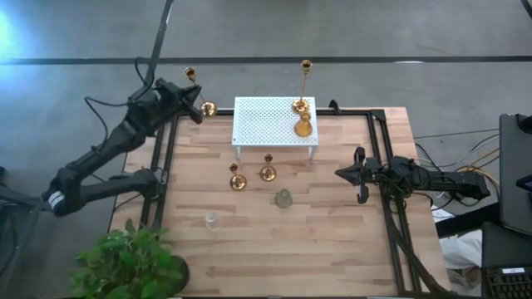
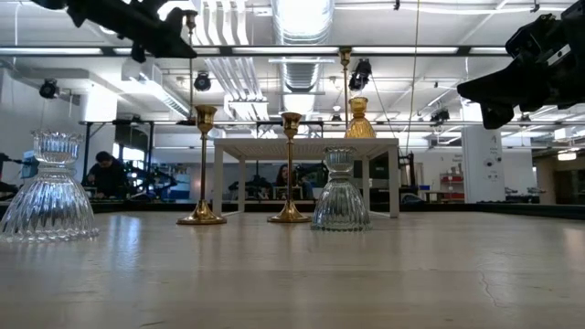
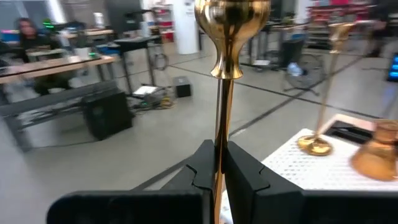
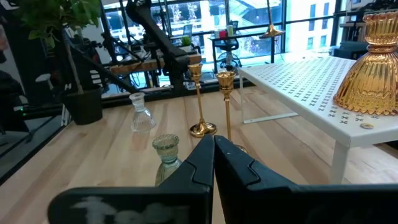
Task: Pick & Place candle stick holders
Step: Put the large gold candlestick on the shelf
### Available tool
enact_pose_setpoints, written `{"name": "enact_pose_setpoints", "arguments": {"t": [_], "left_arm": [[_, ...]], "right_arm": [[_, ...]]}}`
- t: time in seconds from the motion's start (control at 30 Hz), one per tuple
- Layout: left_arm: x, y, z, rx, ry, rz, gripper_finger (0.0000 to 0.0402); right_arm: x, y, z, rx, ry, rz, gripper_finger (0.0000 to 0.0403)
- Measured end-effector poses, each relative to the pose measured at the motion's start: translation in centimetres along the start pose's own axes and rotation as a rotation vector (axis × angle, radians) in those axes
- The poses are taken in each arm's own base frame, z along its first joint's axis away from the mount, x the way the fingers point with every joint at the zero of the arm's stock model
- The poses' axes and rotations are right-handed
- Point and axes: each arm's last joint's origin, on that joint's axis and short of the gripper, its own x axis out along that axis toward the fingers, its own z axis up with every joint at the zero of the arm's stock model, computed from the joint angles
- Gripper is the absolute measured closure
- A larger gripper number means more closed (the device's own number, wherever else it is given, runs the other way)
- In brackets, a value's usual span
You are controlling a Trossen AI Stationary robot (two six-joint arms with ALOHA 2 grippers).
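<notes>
My left gripper point(image 1: 195, 105) is shut on a tall thin brass candlestick point(image 1: 191, 76) over the table's far left corner. A second tall brass stick point(image 1: 305, 79) and an amber glass holder point(image 1: 303, 127) stand on the white perforated stand point(image 1: 266, 123). Two short brass holders point(image 1: 238, 180) point(image 1: 268, 173) stand on their round bases in front of the stand. The grey-green glass holder point(image 1: 284, 198) and the clear glass holder point(image 1: 212, 220) stand nearer the front. My right gripper point(image 1: 358, 175) is shut and empty at the table's right side. My left gripper pinches the candlestick's thin stem point(image 3: 219, 134) between its two fingers, well below the cup point(image 3: 231, 15). The fingers come level from the table's left and lie across the stem. The stick stands upright in the hold, and its round base point(image 1: 208, 109) seems lifted clear.
A potted plant point(image 1: 133, 262) stands at the table's front left corner. Black frame rails point(image 1: 384, 158) run along the table's left and right sides. Bare wood lies along the front and between the glass holders and my right gripper.
</notes>
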Motion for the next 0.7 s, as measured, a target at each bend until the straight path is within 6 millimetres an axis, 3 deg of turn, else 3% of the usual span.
{"name": "enact_pose_setpoints", "arguments": {"t": [0.33,0.7], "left_arm": [[2.4,-0.1,0.8,0.007,0.029,-0.079,0.0382],[0.7,-0.1,1.0,-0.031,0.058,-0.111,0.0382]], "right_arm": [[0.0,0.0,0.0,0.0,-0.001,0.0,0.0394],[0.0,0.0,0.0,0.0,0.0,0.0,0.0394]]}}
